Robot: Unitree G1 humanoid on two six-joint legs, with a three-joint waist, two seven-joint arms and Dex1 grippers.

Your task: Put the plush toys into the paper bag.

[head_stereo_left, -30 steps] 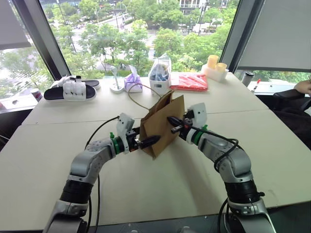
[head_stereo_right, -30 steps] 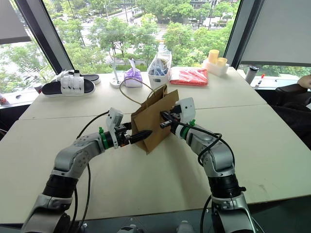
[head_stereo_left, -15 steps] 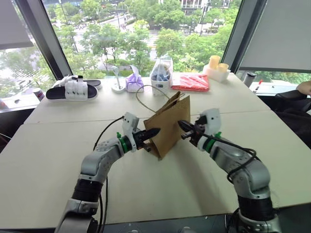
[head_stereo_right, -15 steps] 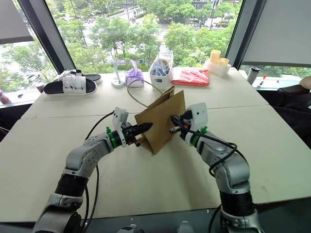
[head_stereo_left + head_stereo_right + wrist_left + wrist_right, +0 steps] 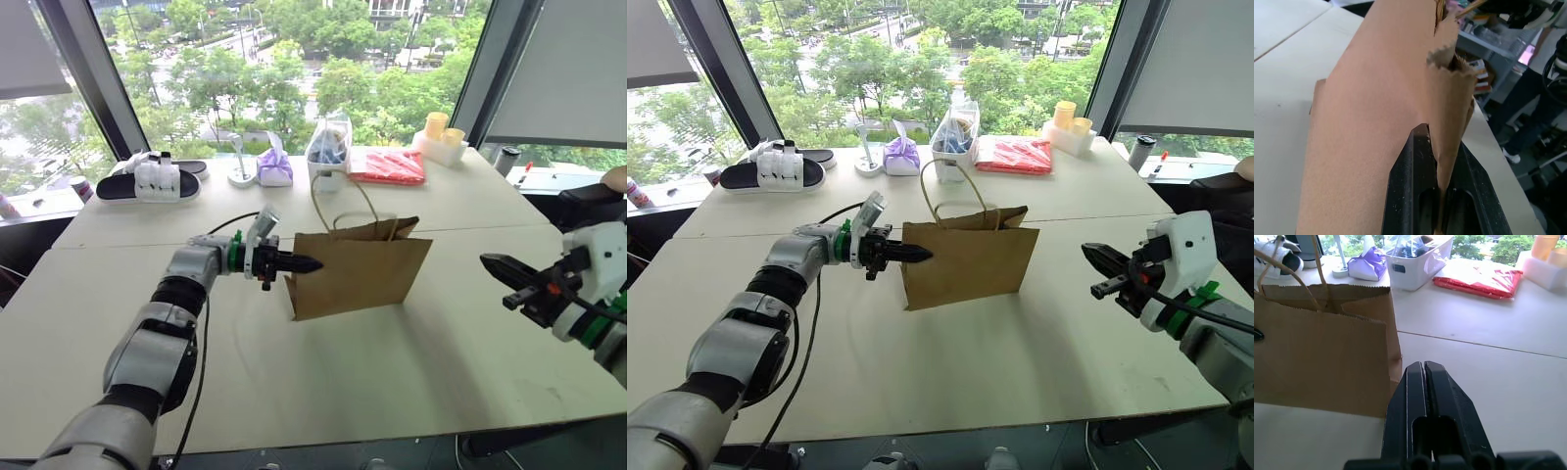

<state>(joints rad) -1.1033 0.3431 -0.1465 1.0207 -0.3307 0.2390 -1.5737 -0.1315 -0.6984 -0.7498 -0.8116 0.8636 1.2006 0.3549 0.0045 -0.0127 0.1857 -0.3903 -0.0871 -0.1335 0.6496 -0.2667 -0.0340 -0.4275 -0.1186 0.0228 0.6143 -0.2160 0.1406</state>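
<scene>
No toys can be seen in the bag (image 5: pixel 358 268) or on the table (image 5: pixel 294 372), so whether any are packed is hidden. The bag stands upright mid-table, handles up. The left gripper (image 5: pixel 306 263) pinches the bag's side edge; the right gripper (image 5: pixel 1095 258), fingers pressed together and empty, hangs well apart from it.

Office (white tables (image 5: pixel 470 323), high windows (image 5: pixel 265 59))
</scene>
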